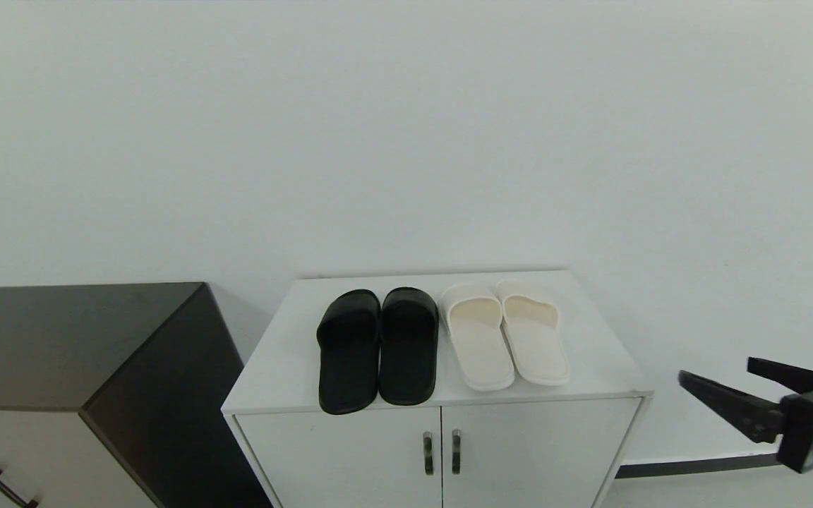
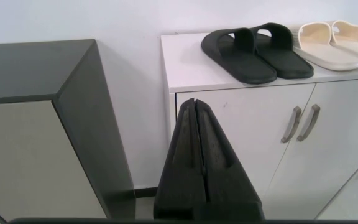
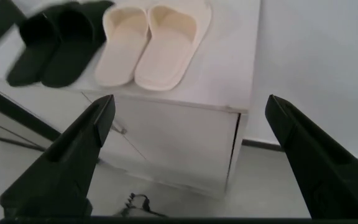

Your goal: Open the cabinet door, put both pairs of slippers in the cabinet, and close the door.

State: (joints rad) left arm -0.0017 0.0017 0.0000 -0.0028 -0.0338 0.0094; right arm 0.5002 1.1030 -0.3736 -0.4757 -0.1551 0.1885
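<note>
Two pairs atop shut cabinet (image 1: 533,444), black slippers (image 1: 406,349), cream slippers (image 1: 480,346); left pincer (image 2: 196,107) together, right pincer (image 3: 190,102) apart.

Black and cream pairs on white.
The black slippers (image 1: 377,349) and cream slippers (image 1: 507,336) are plain; the cabinet (image 1: 272,374) is white with grey handles (image 1: 428,452), the side cabinet (image 1: 68,339) dark.

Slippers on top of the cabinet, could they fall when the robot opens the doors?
Maybe. The black slippers have heels right at the front edge of the cabinet top, so a bump could knock them off. Also the two door handles sit close together, so the open right gripper might catch both.
</note>
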